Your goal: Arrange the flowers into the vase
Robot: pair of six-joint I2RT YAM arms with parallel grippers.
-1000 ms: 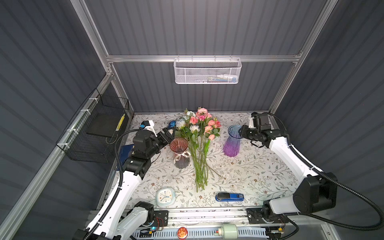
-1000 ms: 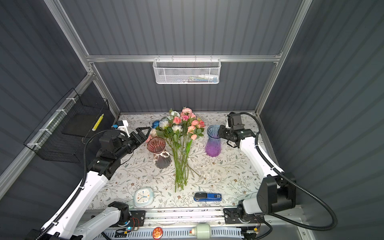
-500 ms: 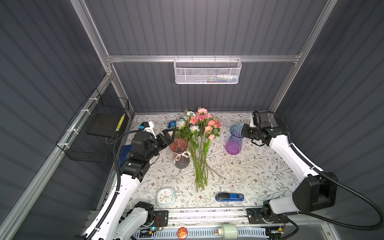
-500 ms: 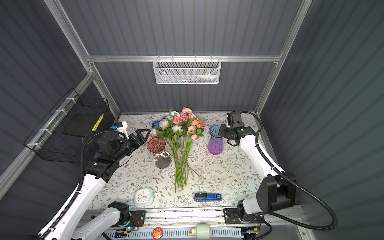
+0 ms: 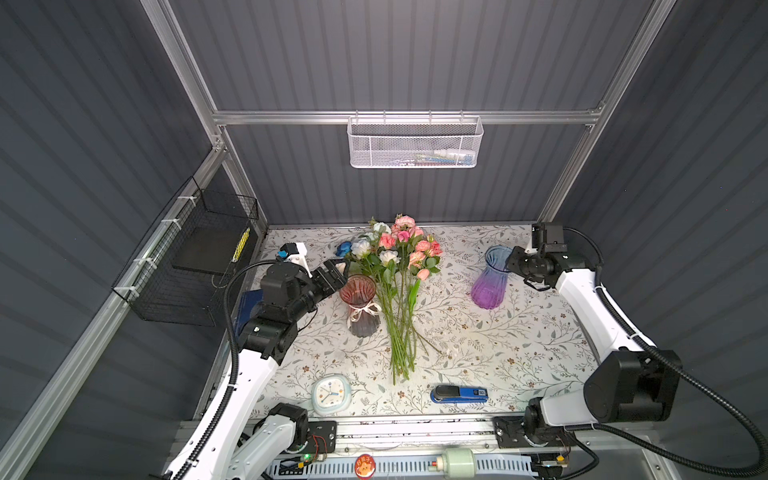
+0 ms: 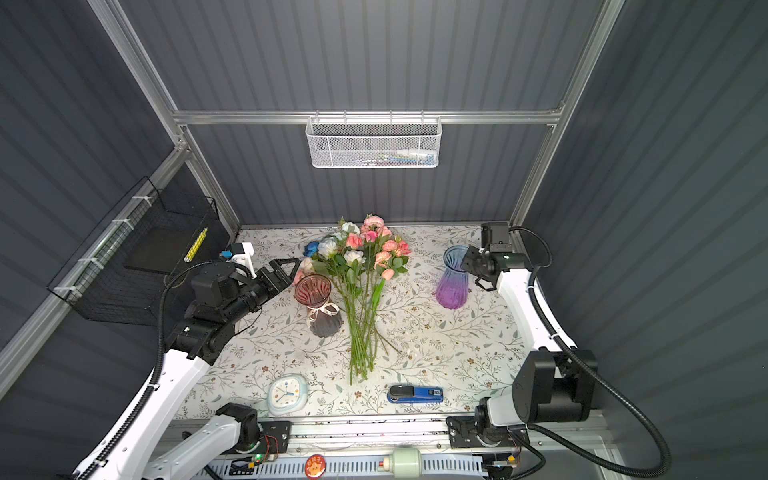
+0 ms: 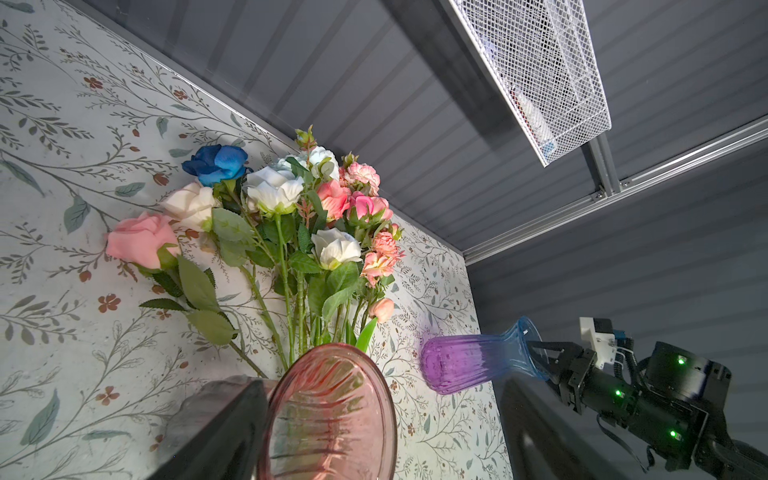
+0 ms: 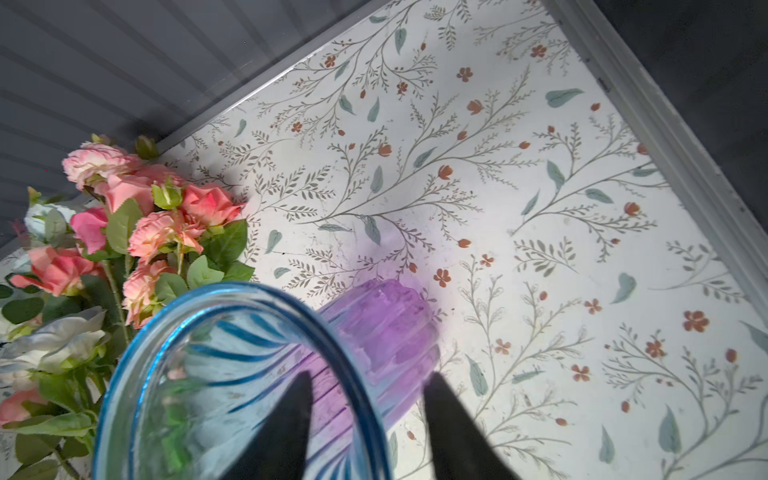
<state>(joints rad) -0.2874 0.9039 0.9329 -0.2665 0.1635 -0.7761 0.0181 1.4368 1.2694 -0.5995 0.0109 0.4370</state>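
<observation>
- Lying loose, the flowers [image 5: 397, 291] look light, floppy; grip bare stems.
- Left jaws gape empty by pink vase [image 5: 359, 305]; right jaws, parted, straddle blue vase [image 5: 492, 282] rim.

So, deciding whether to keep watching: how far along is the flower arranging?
Nothing done: the flowers lie on the table, both vases empty. In hand: left gripper open at the rim of the pink vase, right gripper straddling the rim of the blue vase. Every stem is left.
</observation>
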